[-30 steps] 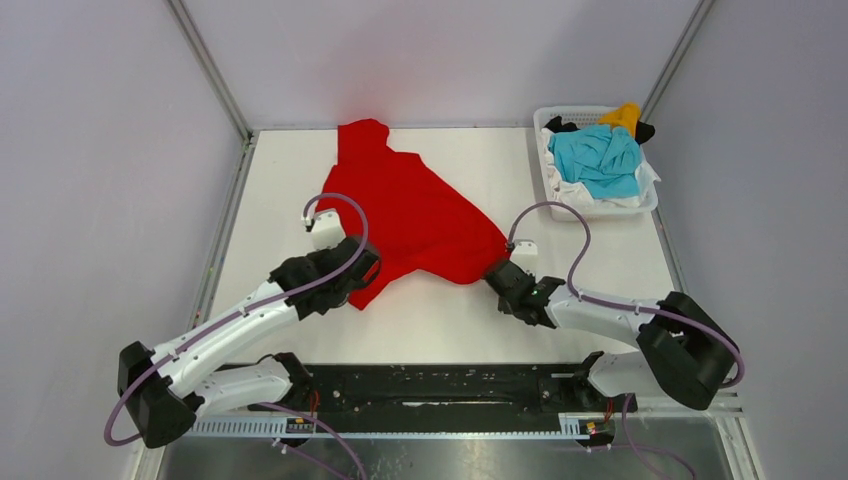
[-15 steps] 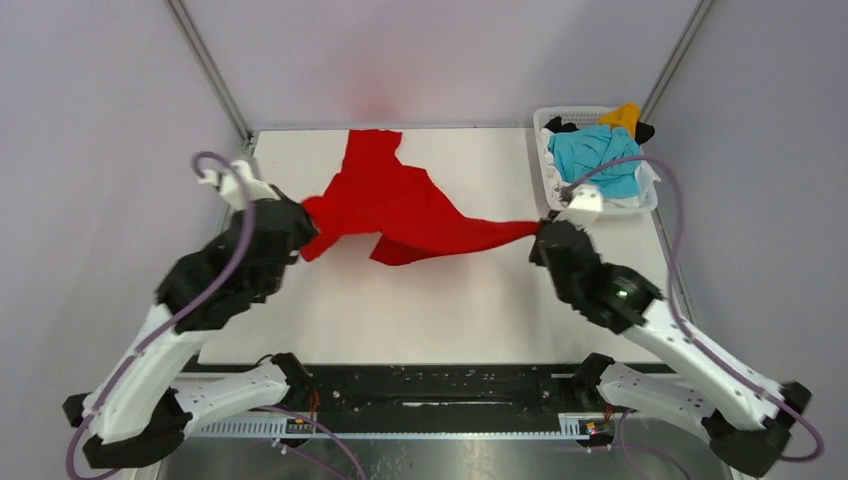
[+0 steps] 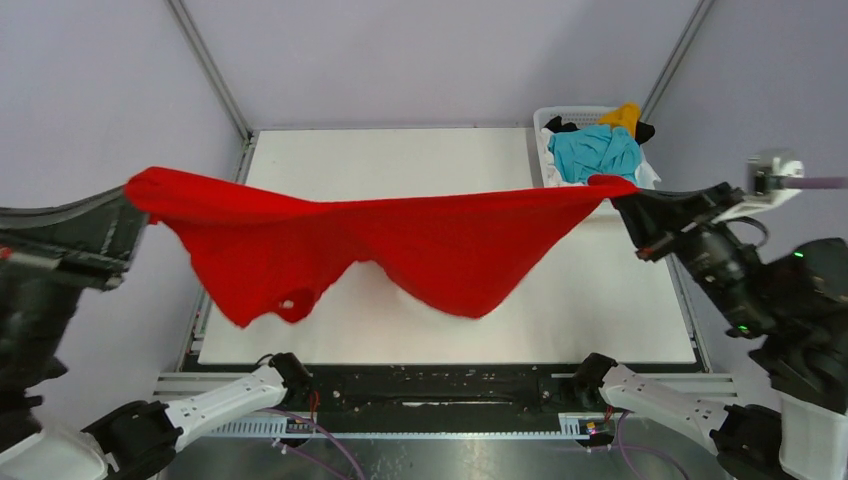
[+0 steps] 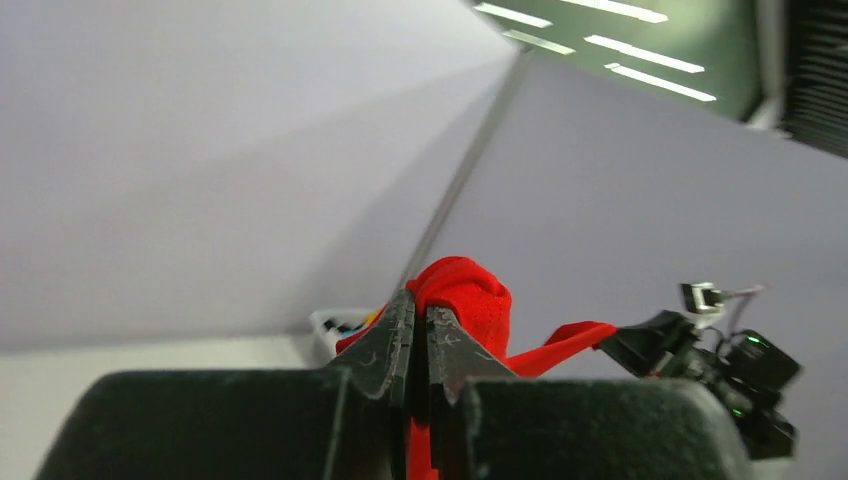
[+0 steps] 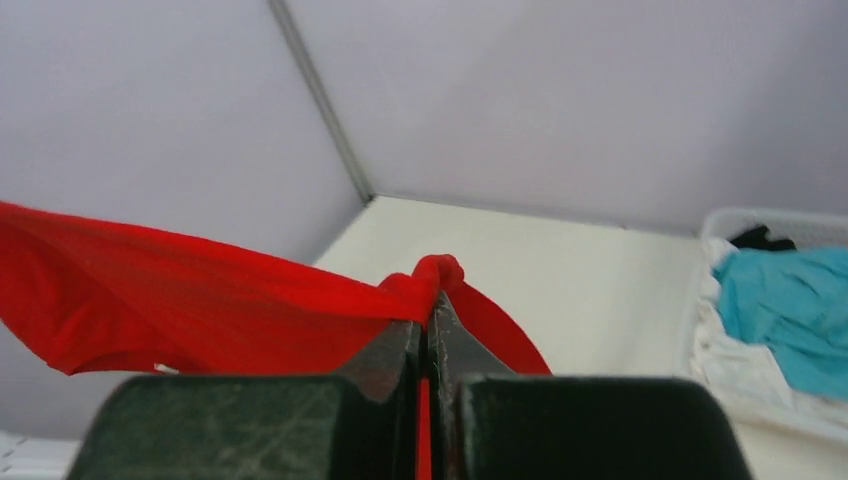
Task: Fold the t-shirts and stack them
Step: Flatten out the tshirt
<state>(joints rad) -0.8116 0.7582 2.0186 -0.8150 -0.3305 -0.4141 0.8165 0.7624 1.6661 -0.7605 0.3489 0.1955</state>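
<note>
The big red t-shirt [image 3: 400,240] hangs stretched in the air above the white table [image 3: 620,300], held at both ends. My left gripper [image 3: 135,200] is shut on its left end; the left wrist view shows red cloth [image 4: 462,300] bunched between the closed jaws of the gripper [image 4: 420,310]. My right gripper [image 3: 618,200] is shut on the right end; the right wrist view shows the shirt [image 5: 200,300] running left from the gripper [image 5: 425,320]. The shirt sags in the middle, its lower edge near the table's front.
A white plastic basket [image 3: 545,120] stands at the table's back right with turquoise [image 3: 595,155], yellow-orange [image 3: 625,115], black and white shirts in it; it shows in the right wrist view [image 5: 790,225] too. Grey walls and metal frame posts surround the table.
Both arms have risen high and spread wide apart. The red shirt has gone from lying crumpled on the table to hanging stretched in the air between the grippers.
</note>
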